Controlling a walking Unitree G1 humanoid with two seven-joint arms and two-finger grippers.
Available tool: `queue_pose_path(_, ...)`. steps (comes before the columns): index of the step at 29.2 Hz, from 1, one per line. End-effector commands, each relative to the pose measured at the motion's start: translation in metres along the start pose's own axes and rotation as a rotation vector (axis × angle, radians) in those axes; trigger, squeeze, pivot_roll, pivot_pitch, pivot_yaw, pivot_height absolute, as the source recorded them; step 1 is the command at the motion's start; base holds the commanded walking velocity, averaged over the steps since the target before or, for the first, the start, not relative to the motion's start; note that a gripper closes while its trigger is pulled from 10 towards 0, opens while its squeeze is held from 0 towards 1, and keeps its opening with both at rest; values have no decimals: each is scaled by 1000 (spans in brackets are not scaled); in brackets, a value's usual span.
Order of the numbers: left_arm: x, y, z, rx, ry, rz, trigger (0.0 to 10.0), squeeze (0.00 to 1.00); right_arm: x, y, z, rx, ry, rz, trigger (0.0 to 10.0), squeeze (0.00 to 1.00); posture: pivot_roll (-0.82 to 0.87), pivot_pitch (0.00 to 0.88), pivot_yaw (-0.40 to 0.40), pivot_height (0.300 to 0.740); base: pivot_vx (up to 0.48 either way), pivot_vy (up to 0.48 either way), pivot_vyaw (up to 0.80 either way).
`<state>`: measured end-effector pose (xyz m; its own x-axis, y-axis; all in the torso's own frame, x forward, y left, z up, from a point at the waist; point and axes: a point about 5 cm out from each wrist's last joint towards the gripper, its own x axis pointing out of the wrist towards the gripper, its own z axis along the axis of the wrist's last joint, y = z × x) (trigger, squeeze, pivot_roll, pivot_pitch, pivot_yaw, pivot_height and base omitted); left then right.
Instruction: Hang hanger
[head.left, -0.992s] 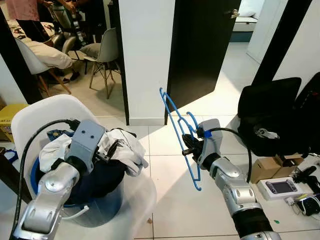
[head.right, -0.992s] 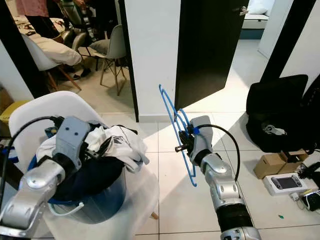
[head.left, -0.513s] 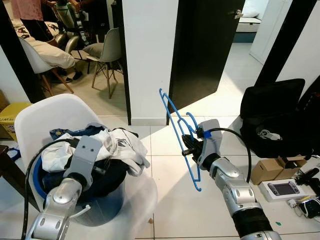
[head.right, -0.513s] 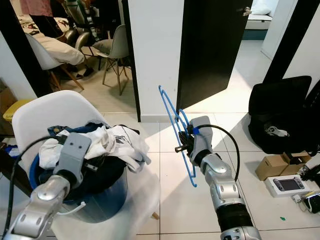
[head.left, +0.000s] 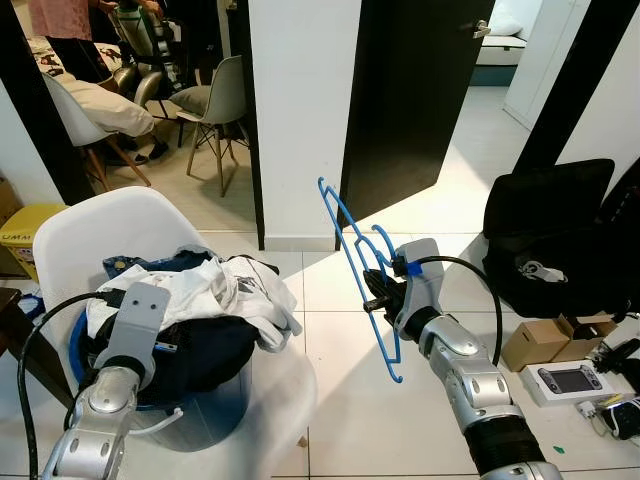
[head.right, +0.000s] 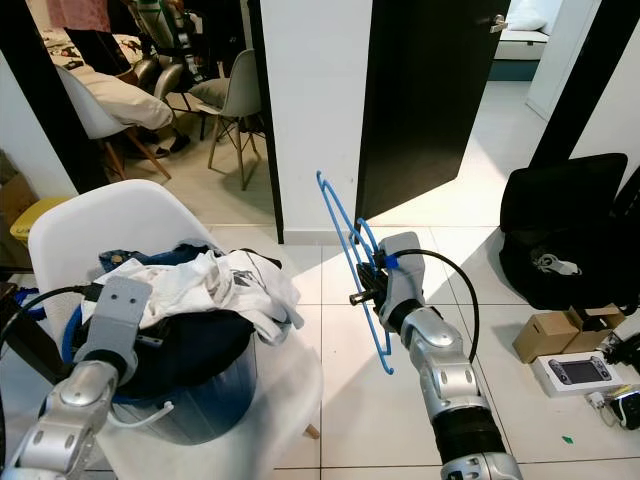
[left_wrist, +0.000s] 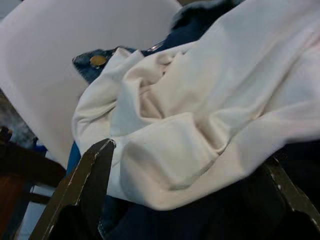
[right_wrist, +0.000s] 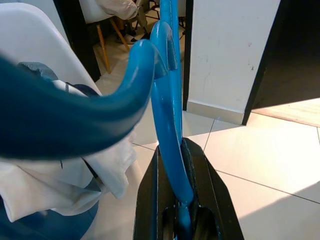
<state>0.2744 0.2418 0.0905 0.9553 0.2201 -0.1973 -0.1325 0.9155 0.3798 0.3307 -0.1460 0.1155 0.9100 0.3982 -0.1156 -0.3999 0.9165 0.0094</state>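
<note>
Nearest to us, our left claw (head.left: 135, 312) has come down into the heap of clothes (head.left: 200, 300); a second ago it was higher up, and now it sits lower, right against the white garment. In the left wrist view its fingers (left_wrist: 87, 175) stand apart with nothing between them, the pale cloth lying just beyond. The clothes fill a blue basket (head.left: 215, 415) that rests on a white chair (head.left: 120, 220).

Further out on our right, the right claw (head.left: 378, 292) has not moved: it stays clamped on the blue hanger (head.left: 350, 240), gripping it low near the hook, as the right wrist view shows with the fingers (right_wrist: 200, 185) pressed to either side of the plastic. The hanger stands nearly upright over the tiled floor (head.left: 350, 400), well apart from the basket.

Beyond it are the white wall (head.left: 300, 110) and a dark door (head.left: 410, 90); a black bag (head.left: 545, 230) sits to the right.

We judge the left arm is reaching into the clothes to take the white garment, while the right holds the hanger still. No rail or hook to hang it on is in sight, so we would have to find one first.
</note>
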Motion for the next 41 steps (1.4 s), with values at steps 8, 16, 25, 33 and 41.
queue_pose_path(8, 5, -2, -20, -26, 85, 8, 0, 0, 0, 1, 1, 1, -6, 0, 10000, 0, -24, 25, -37, 740, 0, 0, 0)
queue_pose_path(16, 8, -1, -18, -30, 82, 15, 0, 0, 0, -1, 2, 0, -5, -4, 10000, 0, -27, 26, -38, 740, 0, 0, 0)
queue_pose_path(25, 21, 32, 34, -56, -108, 119, 0, 0, 1, -1, 1, 3, -5, -3, 10000, 0, -20, 20, -42, 740, 0, 0, 0)
queue_pose_path(33, 16, 119, 133, -69, -413, 350, 0, 0, 1, 0, 2, 6, -8, -3, 10000, 0, -15, 17, -42, 740, 0, 0, 0)
queue_pose_path(41, -5, 152, 201, -111, -635, 349, 0, 0, 2, 0, 1, 11, -9, -3, 10000, 0, -8, 20, -43, 740, 0, 0, 0)
